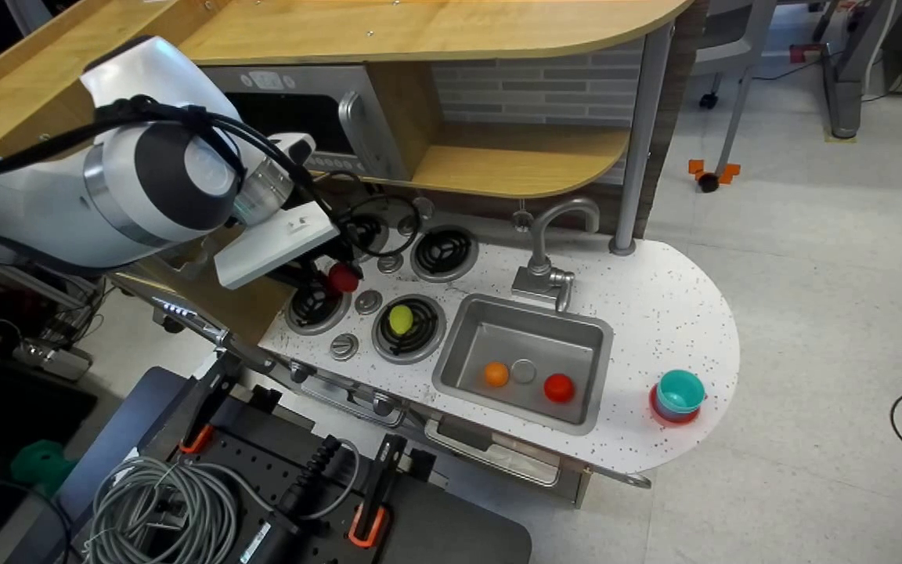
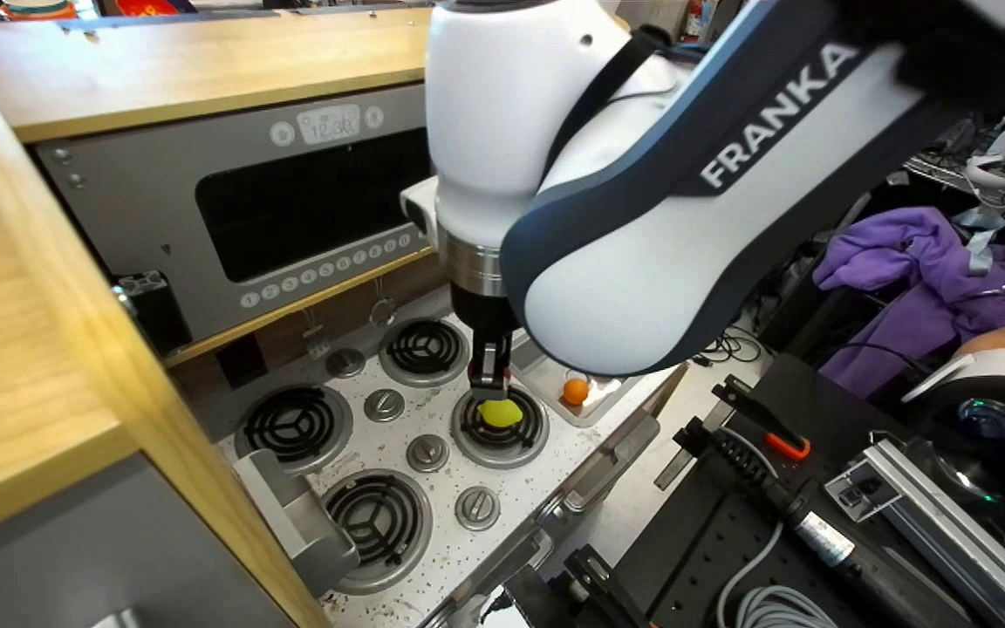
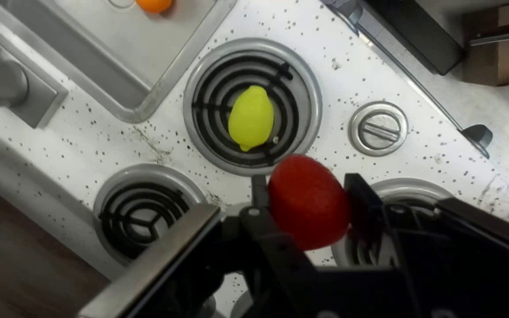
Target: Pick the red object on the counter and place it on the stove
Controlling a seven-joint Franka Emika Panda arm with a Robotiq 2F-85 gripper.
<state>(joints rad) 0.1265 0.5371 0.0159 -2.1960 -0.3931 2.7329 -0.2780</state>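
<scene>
A white Franka arm [image 2: 642, 296] angles down from the upper right in an exterior view, over a speckled white bench [image 1: 670, 313] that curves to a rounded end right of center in an exterior view. Left of center there is the stove [image 1: 355, 325], its burners [image 1: 445, 251] black-coiled and ringed in silver, with a grey sink [image 1: 545, 337] just to its right. At the bottom of the wrist view, the black hand [image 3: 307, 190] is parted only by the width of the red object [image 3: 309, 212], gripping it from both sides, clear above the stove. A red plate [image 1: 674, 421] beneath a teal cup [image 1: 680, 390] sits toward the lower right in an exterior view. Right of and below center in the wrist view, the red object, slightly longer than wide, has its long axis tilted from upper left to lower right, its narrower, rounded end pointing upper left; in an exterior view it looks merely round. In the sink lies a red ball [image 1: 559, 388]. A yellow lemon [image 3: 251, 118] rests on a burner at upper center of the wrist view. An orange ball [image 1: 496, 374] lies near the red ball, not touching.
</scene>
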